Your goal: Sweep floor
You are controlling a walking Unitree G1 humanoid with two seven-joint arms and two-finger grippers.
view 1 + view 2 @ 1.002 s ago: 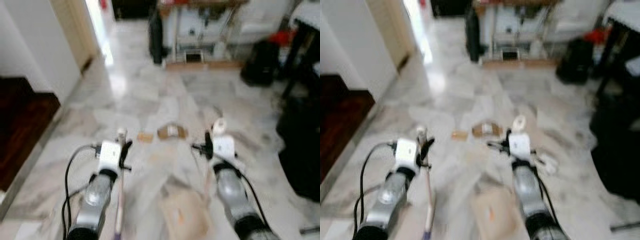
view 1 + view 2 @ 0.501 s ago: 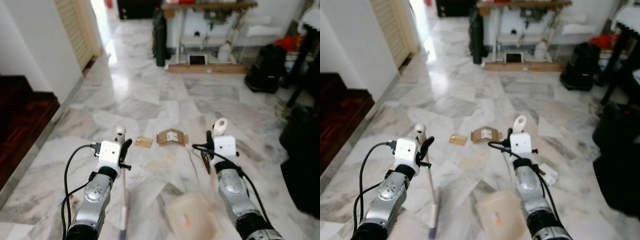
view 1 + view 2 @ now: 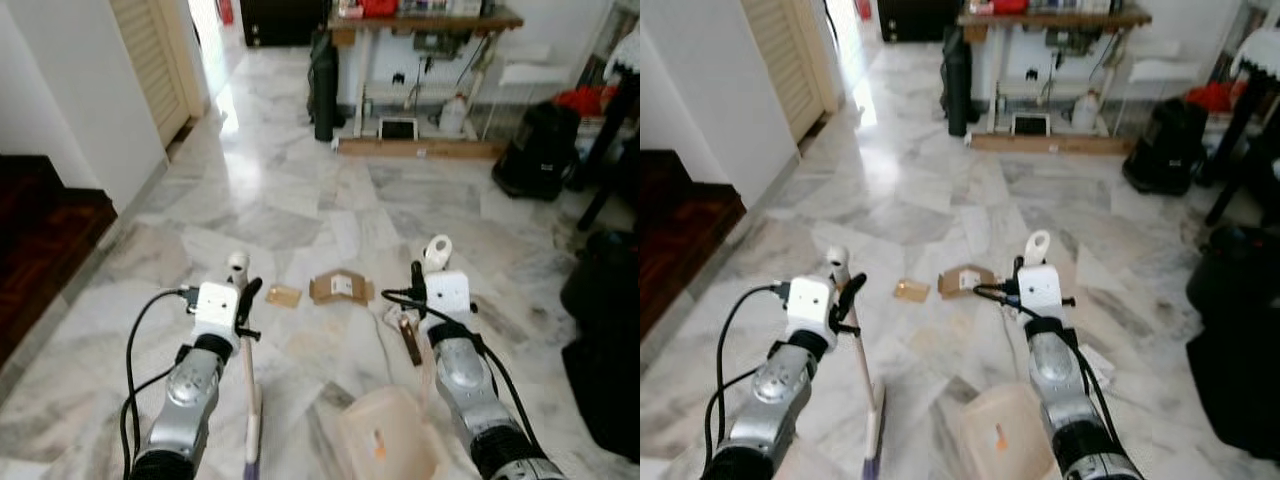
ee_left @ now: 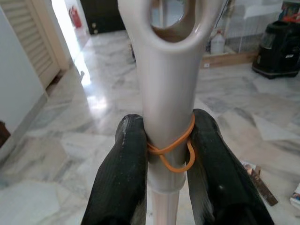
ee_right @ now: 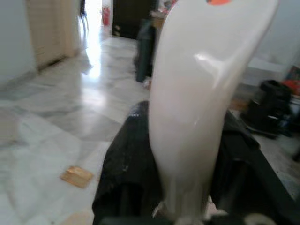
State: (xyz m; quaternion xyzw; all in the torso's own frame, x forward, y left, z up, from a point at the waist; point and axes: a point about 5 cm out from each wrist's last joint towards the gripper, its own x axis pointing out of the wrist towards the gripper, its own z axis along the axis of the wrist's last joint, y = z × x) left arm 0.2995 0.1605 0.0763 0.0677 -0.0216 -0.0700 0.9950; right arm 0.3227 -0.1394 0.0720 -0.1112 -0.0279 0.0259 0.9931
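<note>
I read this as the approach step of the sweep: tools in hand, scraps just ahead, no stroke begun.

In the lower left of the left eye view my left gripper (image 3: pixel 243 300) is clamped on the broom handle (image 3: pixel 247 380); the left wrist view shows both black fingers (image 4: pixel 125 173) pressed to the pale shaft, with an orange rubber band (image 4: pixel 171 150) looped around it. The handle's long axis runs from its looped top near the gripper down toward the bottom edge of the frame, leaning slightly, with the brush end cut off by that edge.

At centre frame lie the small brown scrap (image 3: pixel 283 295) and, just right of it, the folded cardboard piece (image 3: pixel 340 288), flat on the marble floor (image 3: pixel 300 200), beyond both grippers.

Lower right of centre, my right gripper (image 3: pixel 414 296) is closed around the white dustpan handle (image 5: pixel 197 93). The pale dustpan (image 3: pixel 385 440) hangs below at bottom centre, its handle rising toward the gripper.

Next, I judge, I need to step closer, set the pan down and draw the broom through the scraps toward it.
</note>
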